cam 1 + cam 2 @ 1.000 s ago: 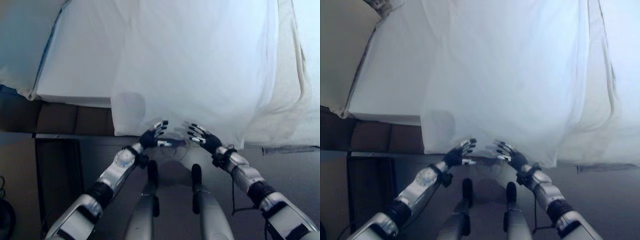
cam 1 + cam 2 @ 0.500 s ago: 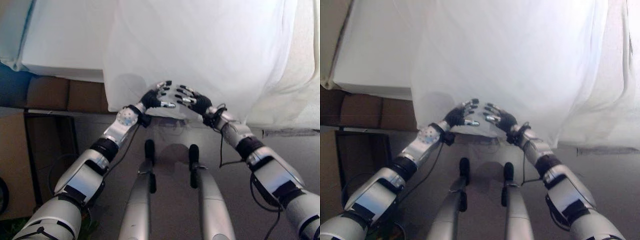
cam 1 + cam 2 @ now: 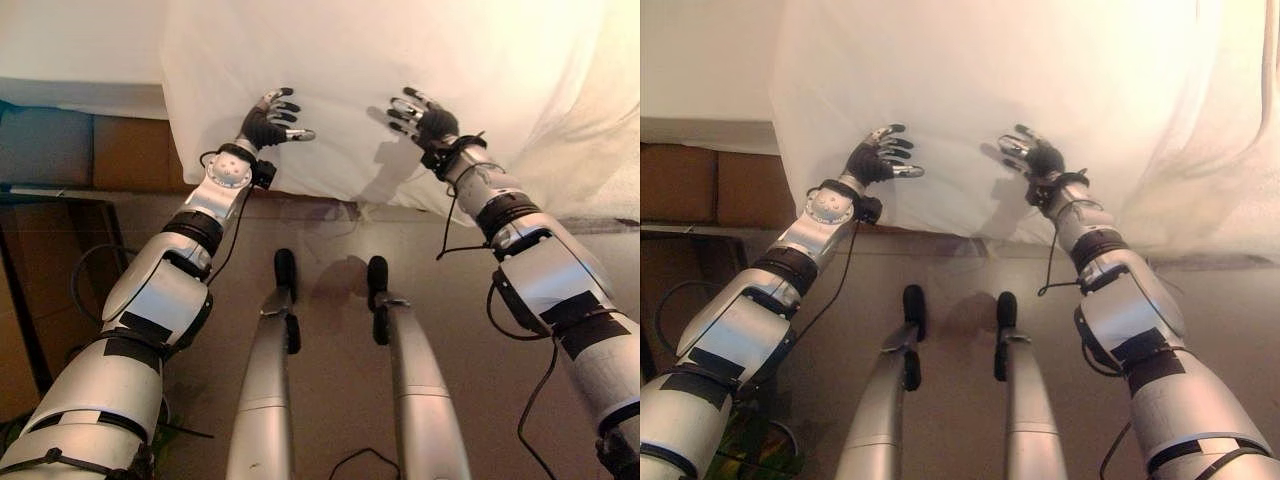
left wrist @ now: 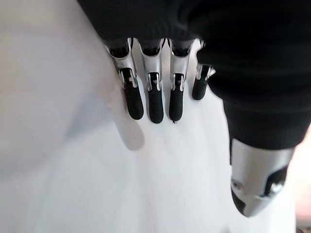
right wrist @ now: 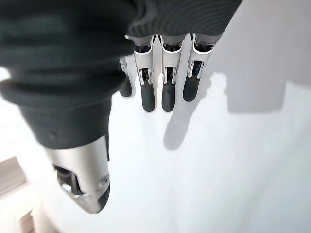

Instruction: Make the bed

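A white sheet point(image 3: 400, 70) hangs over the near edge of the bed point(image 3: 70, 50), draped down its side toward the floor point(image 3: 330, 240). The cloth is thin, pale and smooth across its middle, with long soft folds running down it, and it bunches into heavier creases toward the right end of the bed's edge. Its lower hem runs unevenly just above the floor, lowest toward the right, by the right arm. To the left of the hanging cloth the bed's flat white top shows, and below it the brown side of the bed base point(image 3: 120, 150) is uncovered.

The left hand point(image 3: 268, 122) is raised in front of the hanging sheet, near its left border, fingers spread and fairly straight, thumb out to the side. In the left wrist view the fingers point(image 4: 155, 102) point out over the white cloth with the thumb apart from them, nothing pinched between; whether the tips touch the cloth cannot be told.

The right hand point(image 3: 425, 115) is held up at about the same height, well apart from the left, also in front of the sheet, its fingers apart and relaxed. The right wrist view shows its fingers point(image 5: 167, 94) stretched over the white cloth, casting a shadow on it, the thumb separate and closed on nothing.
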